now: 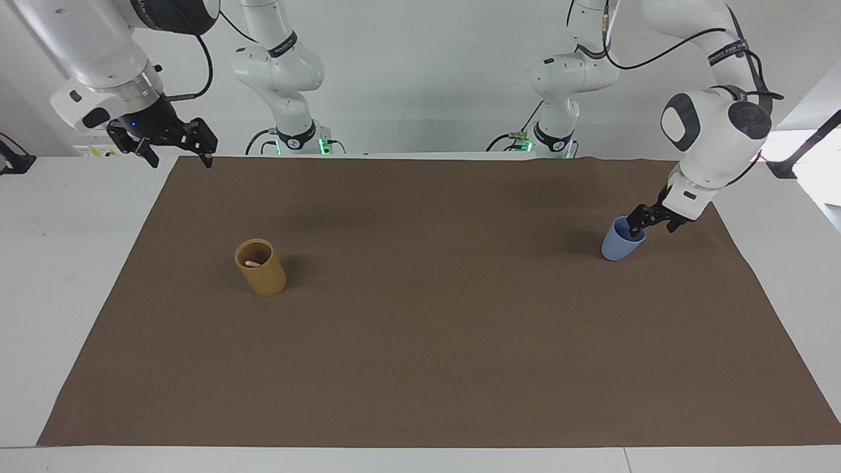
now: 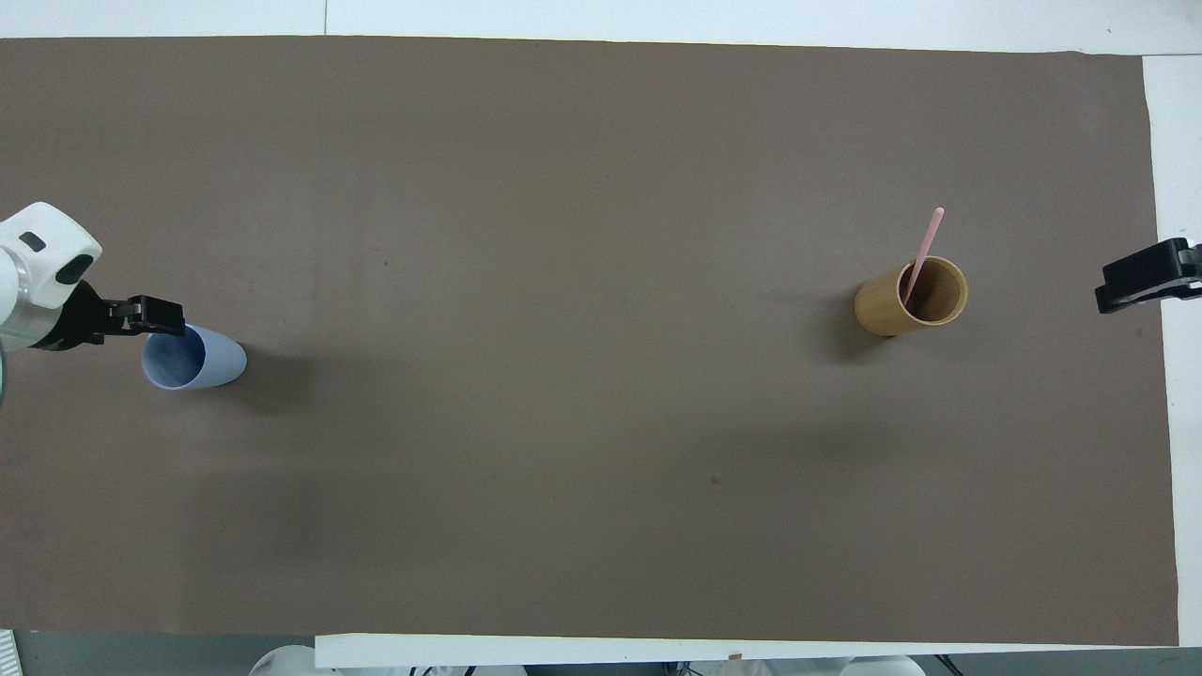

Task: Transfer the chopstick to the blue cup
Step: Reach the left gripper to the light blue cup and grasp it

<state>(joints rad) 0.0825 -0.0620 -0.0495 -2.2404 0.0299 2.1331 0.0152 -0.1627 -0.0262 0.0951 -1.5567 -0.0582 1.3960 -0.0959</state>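
Note:
The blue cup (image 1: 615, 248) stands upright on the brown mat toward the left arm's end, and it also shows in the overhead view (image 2: 211, 361). My left gripper (image 1: 652, 226) is low at the cup's rim and open. One finger (image 1: 636, 227) sits at the cup's mouth and the other stays outside the rim. The left gripper also shows in the overhead view (image 2: 164, 322). One pink chopstick (image 2: 924, 248) leans in the tan cup (image 2: 897, 305) toward the right arm's end; only its tip (image 1: 251, 263) shows in the facing view. My right gripper (image 1: 179, 157) waits open and raised over the mat's edge.
The brown mat (image 1: 433, 341) covers most of the white table (image 1: 59, 249). The tan cup (image 1: 264, 276) stands upright. The right gripper's fingertips (image 2: 1138, 274) show at the mat's edge in the overhead view.

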